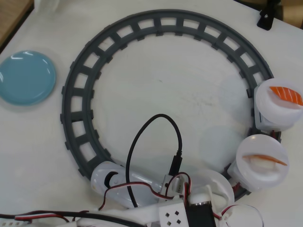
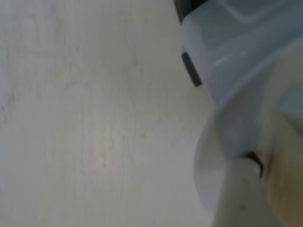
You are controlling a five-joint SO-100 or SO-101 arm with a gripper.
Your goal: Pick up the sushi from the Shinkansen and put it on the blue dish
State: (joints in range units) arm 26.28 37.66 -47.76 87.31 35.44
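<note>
- Two views leave us much to infer, so we go from the largest thing down: the grey circular plastic track (image 1: 75,90) rings the pale table (image 1: 165,85), and the round light blue glossy dish (image 1: 26,77) sits close beside it at the overhead view's left edge.
- We see the white plastic toy bullet train (image 1: 110,178) at the bottom of the ring, its cars carrying round white plates (image 1: 262,161) up the right side.
- We find two orange-topped pieces on those plates; the pale cream-white oblong sushi we cannot find with any certainty, and it may lie beneath the arm.
- We cannot tell how the gripper stands: the white arm (image 1: 173,213) is cut off by the bottom edge, and the wrist view is blurred.
- We judge the step in hand to be closing on a piece at the car under the arm; doing it well means descending straight, gripping across the narrow sides, and lifting clear of the plate rim before swinging toward the dish.
</note>
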